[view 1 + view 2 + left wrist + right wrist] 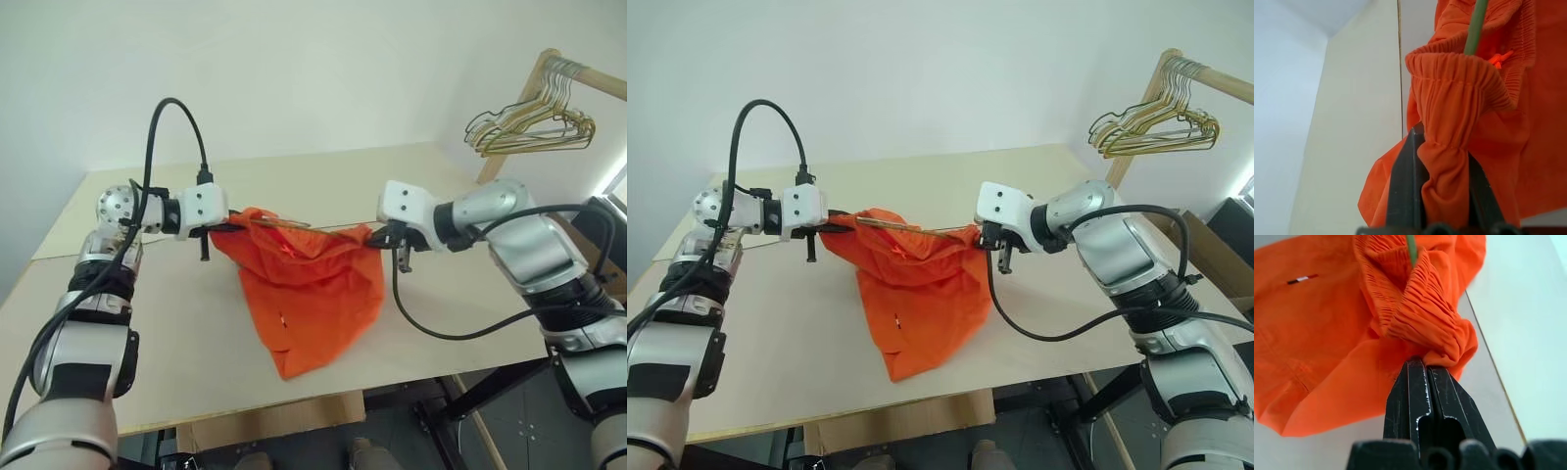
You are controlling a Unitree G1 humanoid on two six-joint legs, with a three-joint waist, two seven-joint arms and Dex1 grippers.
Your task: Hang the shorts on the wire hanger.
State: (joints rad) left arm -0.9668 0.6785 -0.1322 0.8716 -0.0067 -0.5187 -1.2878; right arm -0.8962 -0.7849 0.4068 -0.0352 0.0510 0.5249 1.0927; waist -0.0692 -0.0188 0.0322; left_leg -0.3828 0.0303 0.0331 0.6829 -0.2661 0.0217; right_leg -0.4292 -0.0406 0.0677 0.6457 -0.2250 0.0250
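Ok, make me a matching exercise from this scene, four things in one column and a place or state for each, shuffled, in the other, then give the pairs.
Things:
1. shorts
2. wire hanger
3. left pincer
4. bunch of gold hangers

Places or states:
A. on the wooden rail at the right
B. thin green wire running inside the waistband
C. held up between both arms, lower end on the table
D. shut on gathered orange waistband

Pairs: 1-C, 2-B, 3-D, 4-A

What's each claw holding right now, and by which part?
Both grip the shorts by the gathered waistband: left claw at one end, right claw at the other. The wire hanger runs through the waistband.
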